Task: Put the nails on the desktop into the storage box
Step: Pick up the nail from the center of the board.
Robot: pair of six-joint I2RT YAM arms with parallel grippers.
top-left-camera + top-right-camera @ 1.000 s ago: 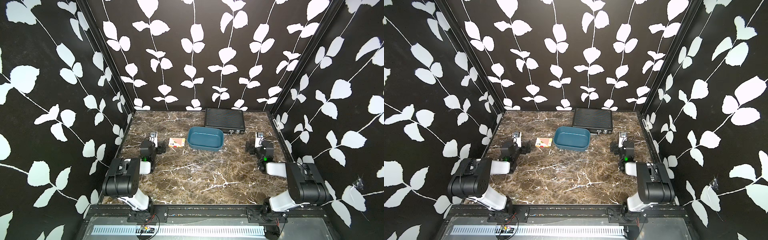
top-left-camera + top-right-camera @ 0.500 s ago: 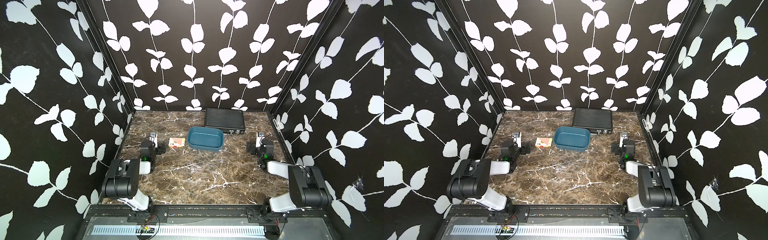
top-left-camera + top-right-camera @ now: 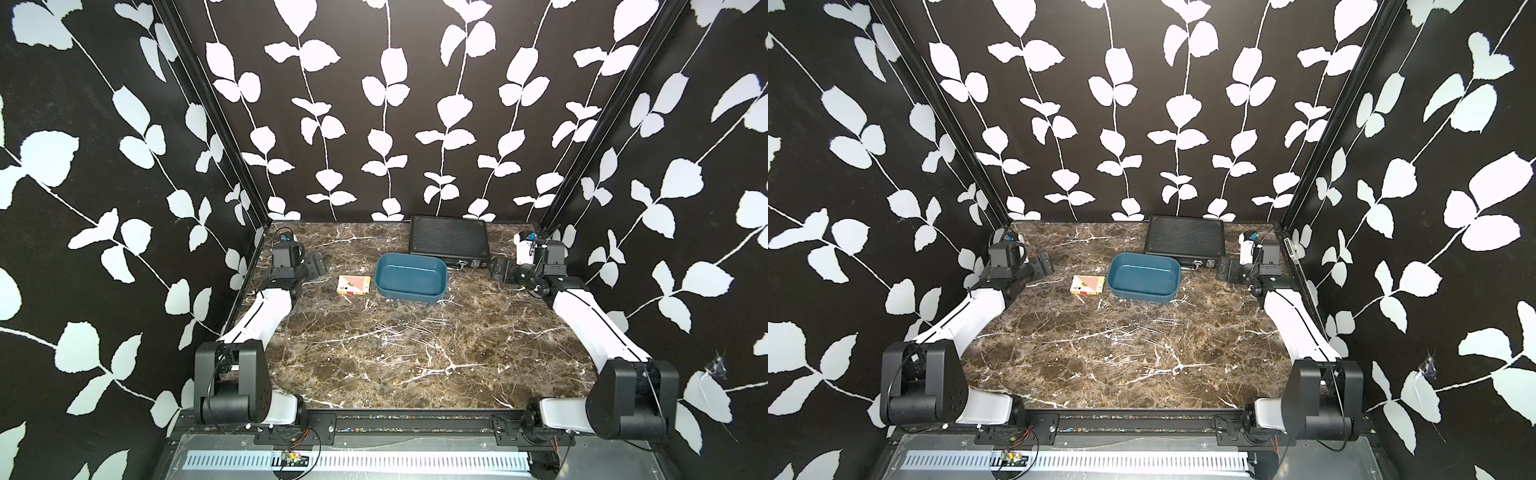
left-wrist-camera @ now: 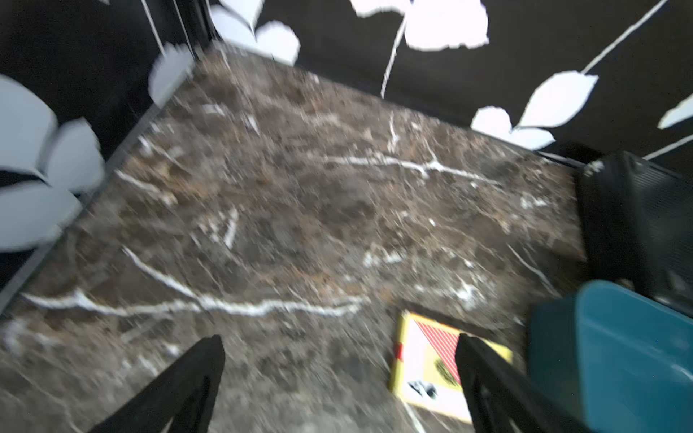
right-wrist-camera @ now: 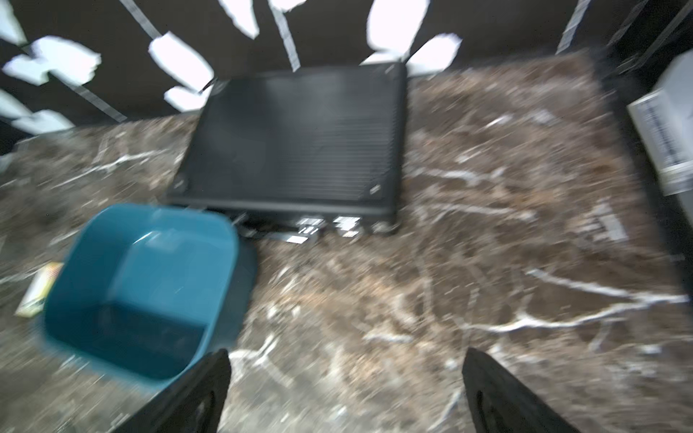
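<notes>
Several thin silvery nails (image 3: 397,331) (image 3: 1127,332) lie scattered in the middle of the brown marble desktop (image 3: 374,374), in front of the storage box. That box, a teal storage box (image 3: 409,293) (image 3: 1138,291), stands empty behind them; it shows in both wrist views (image 4: 618,356) (image 5: 168,270). My left gripper (image 3: 316,264) (image 3: 1044,264) (image 4: 339,345) hovers open at the back left, empty. My right gripper (image 3: 500,270) (image 3: 1227,270) (image 5: 345,360) hovers open at the back right, beside the box, empty. No nails show in the blurred wrist views.
A black ribbed case (image 3: 449,237) (image 5: 300,142) lies against the back wall behind the box. A small orange-white card box (image 3: 354,285) (image 4: 423,367) sits left of the box. Leaf-patterned walls close in three sides.
Both arms have risen and reached further toward the back wall, turning their grippers inward. Both grippers stayed open. Nails, box and case have not moved.
</notes>
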